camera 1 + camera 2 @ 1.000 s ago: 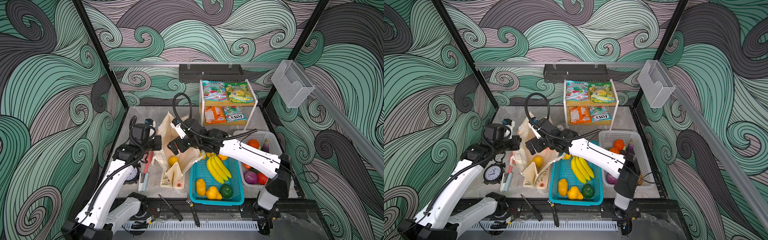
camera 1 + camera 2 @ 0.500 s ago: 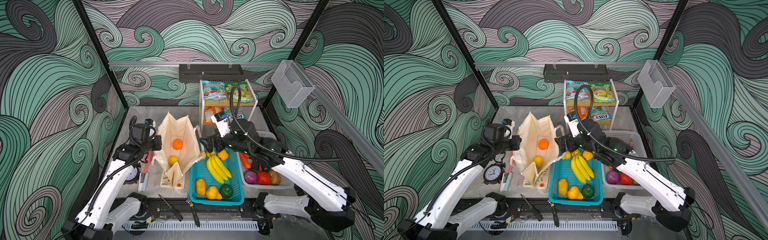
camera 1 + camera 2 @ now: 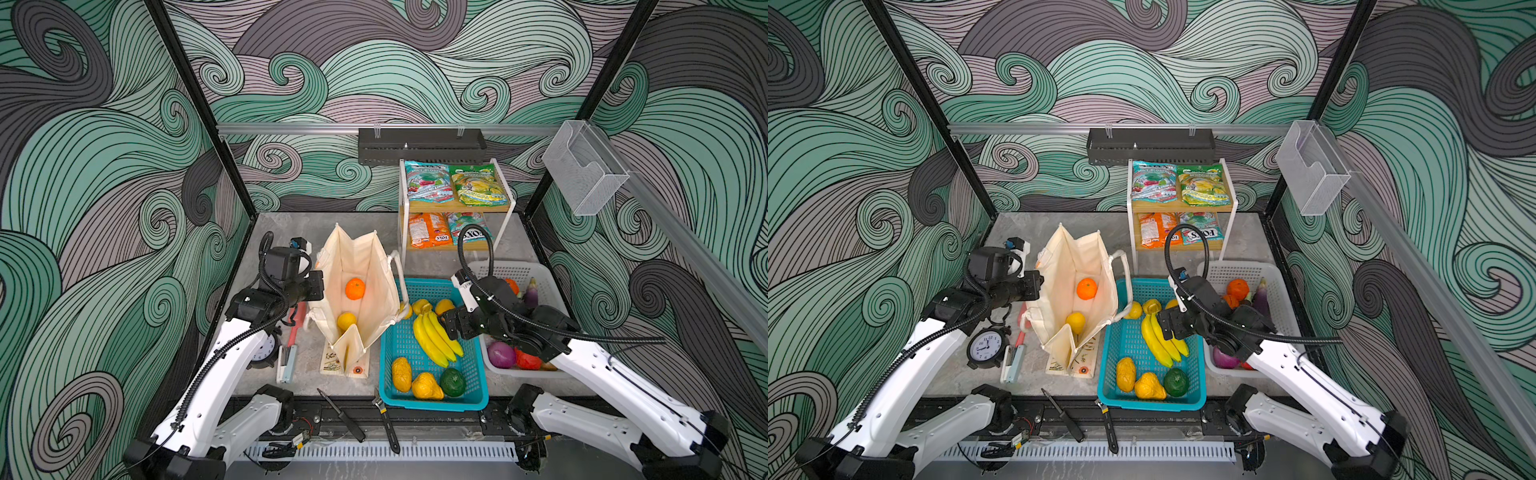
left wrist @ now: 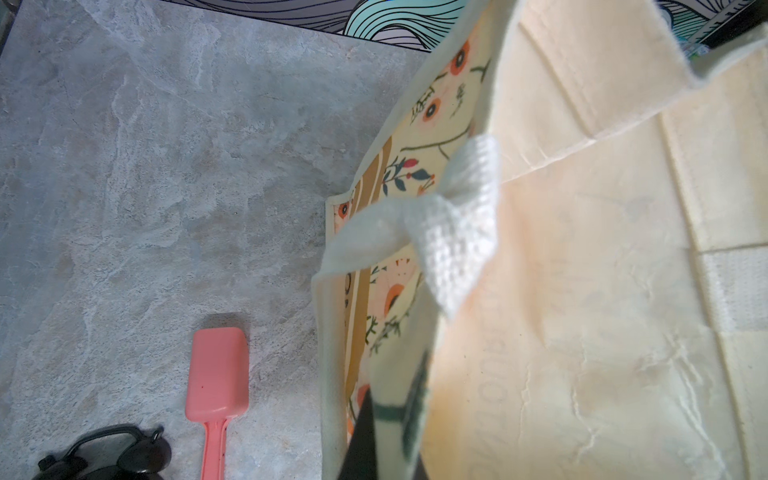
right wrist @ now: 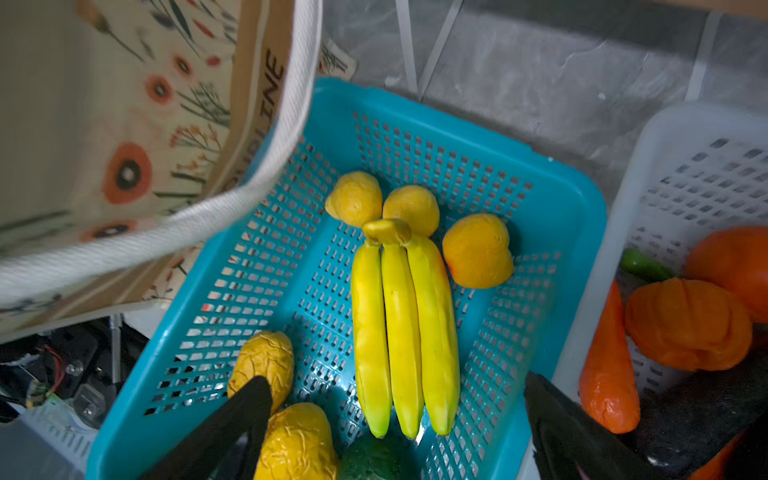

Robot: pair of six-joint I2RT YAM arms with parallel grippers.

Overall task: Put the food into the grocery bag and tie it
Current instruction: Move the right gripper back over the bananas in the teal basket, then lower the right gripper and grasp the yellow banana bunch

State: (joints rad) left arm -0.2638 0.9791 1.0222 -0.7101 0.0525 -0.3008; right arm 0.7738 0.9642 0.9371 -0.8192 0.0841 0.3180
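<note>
The cream grocery bag (image 3: 374, 270) stands open left of centre in both top views, with an orange (image 3: 355, 288) and a lemon (image 3: 346, 321) inside. My left gripper (image 3: 321, 286) is shut on the bag's left rim; in the left wrist view the canvas edge (image 4: 399, 399) sits pinched between its fingers. My right gripper (image 3: 445, 328) hangs open over the yellow banana bunch (image 5: 399, 324) in the teal basket (image 5: 561, 195), its fingers (image 5: 249, 407) apart and touching nothing. An eggplant (image 3: 531, 293) lies in the white basket. Snack packets (image 3: 430, 187) rest on the shelf.
The white basket (image 3: 515, 270) of vegetables stands right of the teal one. A two-tier shelf (image 3: 509, 208) is at the back. A clock (image 3: 262, 353), pink spatula (image 4: 216, 374), knife (image 3: 340, 415) and wrench (image 3: 386, 424) lie near the front.
My right arm has pulled back from the bag to above the teal basket, leaving the orange inside the bag. The left gripper has kept its hold on the rim.
</note>
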